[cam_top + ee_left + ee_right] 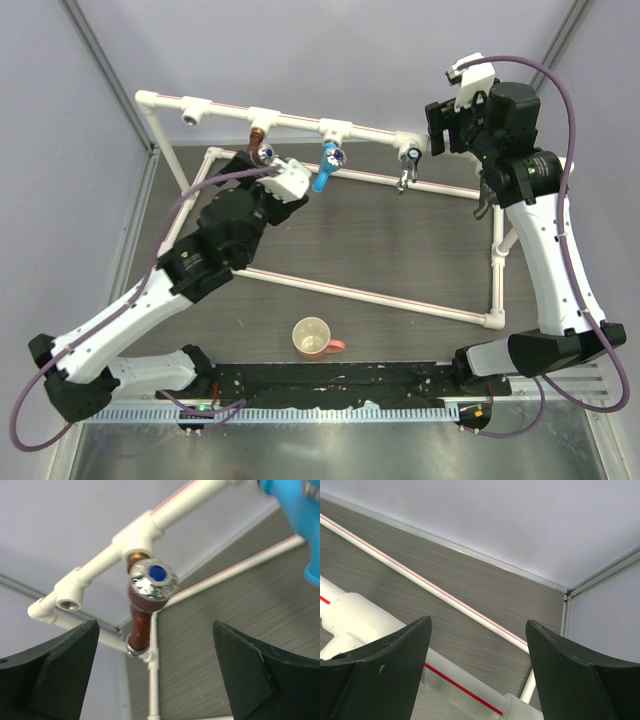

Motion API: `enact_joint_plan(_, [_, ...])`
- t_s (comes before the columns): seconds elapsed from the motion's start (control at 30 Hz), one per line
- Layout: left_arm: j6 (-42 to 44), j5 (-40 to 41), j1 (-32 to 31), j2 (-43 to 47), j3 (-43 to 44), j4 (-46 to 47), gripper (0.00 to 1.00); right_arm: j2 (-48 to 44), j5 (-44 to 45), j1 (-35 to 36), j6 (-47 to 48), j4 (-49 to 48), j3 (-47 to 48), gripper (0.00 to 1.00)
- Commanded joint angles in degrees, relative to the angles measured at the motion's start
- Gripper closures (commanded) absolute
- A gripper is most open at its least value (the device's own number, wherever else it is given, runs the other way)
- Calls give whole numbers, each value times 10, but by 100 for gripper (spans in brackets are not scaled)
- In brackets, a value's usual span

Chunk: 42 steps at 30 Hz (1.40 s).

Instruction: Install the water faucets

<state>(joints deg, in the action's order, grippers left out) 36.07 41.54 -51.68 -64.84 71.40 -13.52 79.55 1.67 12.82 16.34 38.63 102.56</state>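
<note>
The copper-coloured faucet [259, 146] hangs from a tee on the raised white pipe rail [225, 108]. In the left wrist view the copper faucet [142, 615] has a silver handle with a blue dot and sits ahead of my open fingers. My left gripper [262, 160] [155, 680] is open and empty just below it. The blue faucet [326, 165] [295, 515] and the chrome faucet [408, 165] hang from tees further right. My right gripper [437, 128] [479, 675] is open and empty beside the rail's right end.
An empty tee socket [190, 112] [67, 602] sits at the rail's left end. The white pipe frame [370, 295] lies on the dark table. A cream mug [313, 338] stands near the front. Grey walls close the back and sides.
</note>
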Motion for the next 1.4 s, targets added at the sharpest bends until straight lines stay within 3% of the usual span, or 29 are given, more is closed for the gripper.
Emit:
enact_joint_plan(0.0, [-162, -63, 0, 79, 7, 76, 0, 17, -49, 26, -9, 71, -11, 17])
enact_joint_plan(0.13, [-298, -45, 7, 123, -16, 124, 0, 18, -49, 26, -10, 70, -11, 17])
enact_joint_plan(0.27, [-470, 29, 25, 181, -73, 203, 0, 20, -47, 29, -9, 72, -11, 18])
enact_joint_plan(0.43, [-646, 87, 58, 237, -107, 179, 0, 18, -47, 29, -8, 71, -11, 17])
enact_joint_plan(0.6, [-819, 94, 79, 270, -148, 162, 0, 21, -49, 29, -9, 71, -10, 17])
enact_joint_plan(0.8, [-928, 4, 122, 233, -136, 100, 0, 18, -49, 32, -10, 71, -10, 17])
enact_joint_plan(1.0, [-1053, -130, 214, 187, -138, 84, 0, 16, -47, 33, -7, 71, -11, 18])
enact_joint_plan(1.37, [-1161, -244, 258, 122, -166, 167, 5, 15, -42, 33, -4, 70, -15, 17])
